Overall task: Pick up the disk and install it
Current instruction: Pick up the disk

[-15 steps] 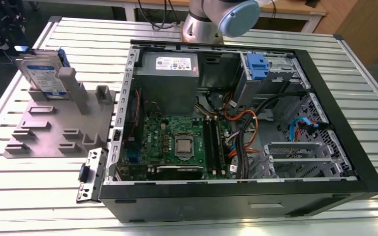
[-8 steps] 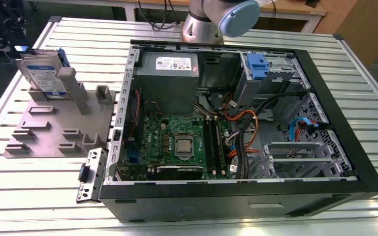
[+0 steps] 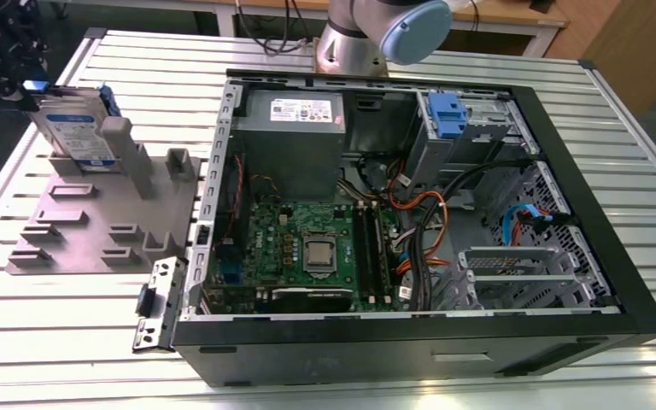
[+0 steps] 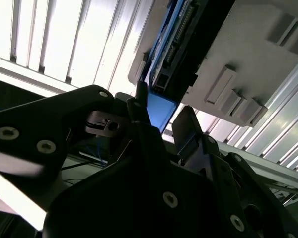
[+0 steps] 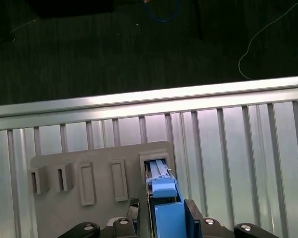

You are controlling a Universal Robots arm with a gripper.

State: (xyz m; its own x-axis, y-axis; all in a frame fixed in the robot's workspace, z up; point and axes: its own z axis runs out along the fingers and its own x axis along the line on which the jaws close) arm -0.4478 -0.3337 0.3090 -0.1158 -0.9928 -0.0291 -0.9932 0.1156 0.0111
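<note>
Tabletop (image 3: 66, 342): slatted metal, carrying everything below.
Fixture plate (image 3: 78, 231): grey and flat with raised slots, on the exterior view's left, well apart from nothing but the case beside it.
Disk (image 3: 72, 128): stands upright on edge in a slot at the far-left corner of the fixture plate, label facing the near side. Not yet lifted out. In both wrist views its blue bracket (image 5: 165, 198) points toward the camera.
Gripper (image 5: 164, 212): at the disk, over the fixture's far-left corner.
Fingers (image 5: 192, 215): one on each side of the blue bracket but part open, not yet clamped on the disk. The second wrist view shows the same, with the blue edge between the two dark fingers (image 4: 186, 121).
Metal strip (image 3: 155, 303): small and grey, lying on the tabletop just beside the case's near-left corner.
Computer case (image 3: 419, 329): black, on its side with the side panel off, right of the fixture plate.
Power supply (image 3: 294, 128): grey box with a white sticker, at the case's far-left.
Motherboard (image 3: 294, 248): green, near-left in the case.
Arm base (image 3: 357, 43): just beyond the case's far wall.
Blue tab (image 3: 447, 115): in the drive bay at the case's far-right, with no drive in it.
</note>
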